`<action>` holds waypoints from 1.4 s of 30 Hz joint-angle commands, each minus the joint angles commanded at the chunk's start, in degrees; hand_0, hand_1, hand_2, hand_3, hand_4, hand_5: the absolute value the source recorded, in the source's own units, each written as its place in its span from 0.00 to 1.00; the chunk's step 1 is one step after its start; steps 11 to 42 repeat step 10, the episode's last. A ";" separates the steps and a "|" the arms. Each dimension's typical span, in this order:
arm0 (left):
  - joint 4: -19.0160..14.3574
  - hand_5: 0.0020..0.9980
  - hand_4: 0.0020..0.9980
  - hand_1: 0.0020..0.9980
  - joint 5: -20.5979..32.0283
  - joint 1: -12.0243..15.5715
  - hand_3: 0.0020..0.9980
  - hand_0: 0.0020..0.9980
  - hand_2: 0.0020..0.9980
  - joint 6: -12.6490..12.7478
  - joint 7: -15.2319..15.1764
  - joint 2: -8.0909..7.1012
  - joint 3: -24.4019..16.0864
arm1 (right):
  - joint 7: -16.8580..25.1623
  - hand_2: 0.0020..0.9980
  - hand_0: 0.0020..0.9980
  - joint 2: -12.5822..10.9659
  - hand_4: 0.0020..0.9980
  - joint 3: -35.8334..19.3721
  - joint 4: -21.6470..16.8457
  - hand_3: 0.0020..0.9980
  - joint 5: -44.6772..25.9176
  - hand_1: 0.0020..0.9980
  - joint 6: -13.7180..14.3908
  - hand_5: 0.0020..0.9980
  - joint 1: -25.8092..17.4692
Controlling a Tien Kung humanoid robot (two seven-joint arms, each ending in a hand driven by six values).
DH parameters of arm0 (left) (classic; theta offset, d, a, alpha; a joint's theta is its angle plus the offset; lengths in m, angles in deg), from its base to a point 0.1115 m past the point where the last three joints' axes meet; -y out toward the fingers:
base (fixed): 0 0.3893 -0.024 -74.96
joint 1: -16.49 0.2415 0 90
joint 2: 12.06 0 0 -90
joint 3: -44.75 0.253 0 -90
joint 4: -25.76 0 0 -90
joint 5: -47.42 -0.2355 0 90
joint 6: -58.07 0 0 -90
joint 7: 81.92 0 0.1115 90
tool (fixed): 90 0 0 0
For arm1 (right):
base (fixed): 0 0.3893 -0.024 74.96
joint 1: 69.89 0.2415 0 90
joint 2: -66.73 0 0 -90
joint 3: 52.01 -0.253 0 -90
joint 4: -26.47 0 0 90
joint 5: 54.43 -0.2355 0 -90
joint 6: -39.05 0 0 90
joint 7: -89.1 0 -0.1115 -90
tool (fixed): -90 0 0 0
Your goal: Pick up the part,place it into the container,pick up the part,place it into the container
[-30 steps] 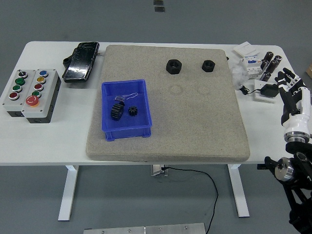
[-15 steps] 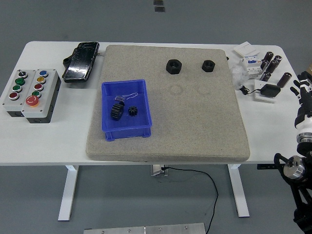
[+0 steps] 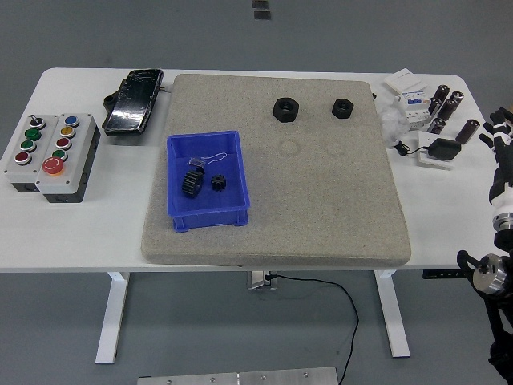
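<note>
- Since a second ago the right hand (image 3: 502, 152) has drawn back from over the worktop's right end to just past its right edge, and it now sits partly cut off by the picture's side.
- Only a few of its fingertips show, held upright; whether they are spread or curled cannot be told, and nothing is seen in its hold.
- Nearest to it, at the right end of the white worktop (image 3: 88, 224), lie a black adapter (image 3: 442, 150) on a white card, several dark cylinders (image 3: 446, 103) and some white electrical parts (image 3: 407, 100) (too small to make out further).
- A large tan foam mat (image 3: 321, 208) covers the middle of the worktop.
- Two black hex nuts rest on the mat near its far edge: the larger nut (image 3: 285, 109) to the left, the smaller nut (image 3: 342, 107) to the right, well apart from each other.
- The blue container (image 3: 207, 213) stands on the mat's left part, toward the near edge.
- Inside it lie two black gears, a bigger gear (image 3: 191, 183) and a smaller gear (image 3: 219, 183) just beside it, with a tagged piece of thin wire behind them.
- Beyond the mat, at the far left corner, lies a black device (image 3: 133, 101).
- A grey button box (image 3: 50, 155) with coloured buttons sits at the left end.
</note>
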 joint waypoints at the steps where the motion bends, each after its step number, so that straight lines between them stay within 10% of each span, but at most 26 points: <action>1: 0.00 0.36 0.71 0.62 0.05 0.04 0.62 0.67 0.58 -0.01 0.02 0.11 -0.01 | -0.21 0.71 0.73 -0.01 0.74 -0.13 -0.25 0.69 0.56 0.72 -0.20 0.47 -0.01; 42: 0.00 0.34 0.70 0.62 -0.90 -0.22 0.62 0.67 0.58 0.13 -0.56 0.26 -0.40 | -1.42 0.72 0.73 0.00 0.74 -1.33 -1.22 0.69 3.15 0.72 -1.14 0.48 -0.01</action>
